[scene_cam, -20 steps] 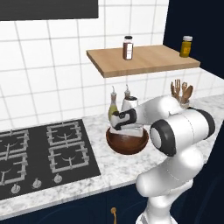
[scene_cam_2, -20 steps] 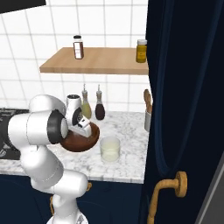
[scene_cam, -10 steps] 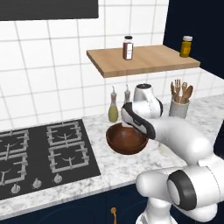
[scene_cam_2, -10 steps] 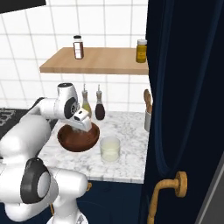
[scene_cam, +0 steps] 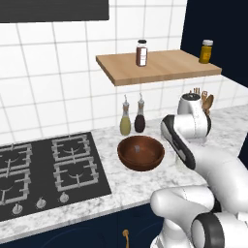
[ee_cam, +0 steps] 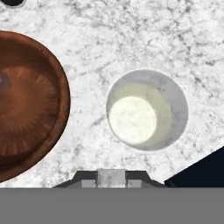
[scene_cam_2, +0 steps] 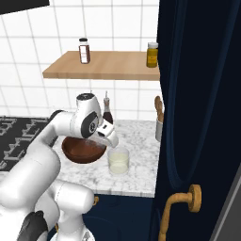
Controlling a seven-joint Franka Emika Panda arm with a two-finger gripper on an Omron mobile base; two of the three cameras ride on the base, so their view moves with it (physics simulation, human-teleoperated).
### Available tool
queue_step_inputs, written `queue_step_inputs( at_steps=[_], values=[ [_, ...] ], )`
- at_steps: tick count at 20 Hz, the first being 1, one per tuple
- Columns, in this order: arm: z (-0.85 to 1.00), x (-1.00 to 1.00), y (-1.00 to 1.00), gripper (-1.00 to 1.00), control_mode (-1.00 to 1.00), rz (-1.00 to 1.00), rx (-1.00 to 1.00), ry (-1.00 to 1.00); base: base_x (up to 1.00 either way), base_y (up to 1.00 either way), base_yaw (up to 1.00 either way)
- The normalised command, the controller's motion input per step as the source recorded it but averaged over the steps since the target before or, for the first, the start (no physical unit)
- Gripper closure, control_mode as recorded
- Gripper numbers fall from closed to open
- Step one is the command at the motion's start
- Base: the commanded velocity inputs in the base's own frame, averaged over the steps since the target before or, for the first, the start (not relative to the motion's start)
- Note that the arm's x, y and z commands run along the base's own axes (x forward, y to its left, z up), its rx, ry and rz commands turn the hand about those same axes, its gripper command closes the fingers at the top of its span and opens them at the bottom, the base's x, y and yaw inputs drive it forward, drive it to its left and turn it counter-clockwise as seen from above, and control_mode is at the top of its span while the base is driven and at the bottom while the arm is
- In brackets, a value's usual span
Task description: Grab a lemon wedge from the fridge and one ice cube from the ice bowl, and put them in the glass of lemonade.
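We find the hand (scene_cam_2: 111, 139) clamped on a small pale ice cube (ee_cam: 111, 177), hovering above the glass (scene_cam_2: 118, 161), just right of the bowl (scene_cam_2: 82, 150) on the counter (scene_cam_2: 139, 141).

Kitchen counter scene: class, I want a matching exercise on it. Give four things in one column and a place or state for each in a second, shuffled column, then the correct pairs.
Things
1. ice bowl
2. glass of lemonade
3. gripper
4. ice cube

Places or states
A. pinched between the dark finger tips
B. on the marble counter, holding pale liquid, next to the wooden bowl
C. shut, poised just above the glass
D. dark brown, on the counter in front of the two oil bottles

Pairs: 1-D, 2-B, 3-C, 4-A
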Motion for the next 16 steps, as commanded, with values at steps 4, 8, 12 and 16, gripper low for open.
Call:
queue_step_inputs(
  at_steps=[4, 8, 12, 16],
  values=[
    [0.00, 0.08, -0.95, 1.00, -1.00, 0.00, 0.18, 0.02, 0.00, 0.00, 0.00],
    [-0.05, 0.29, -0.19, 1.00, -1.00, 0.00, 0.02, 0.05, 0.00, 0.00, 0.00],
    [-0.18, 0.34, -0.04, 1.00, -1.00, 0.00, 0.00, 0.03, 0.00, 0.00, 0.00],
    [-0.21, 0.21, 0.00, 1.00, -1.00, 0.00, 0.00, 0.00, 0.00, 0.00, 0.00]
  ],
)
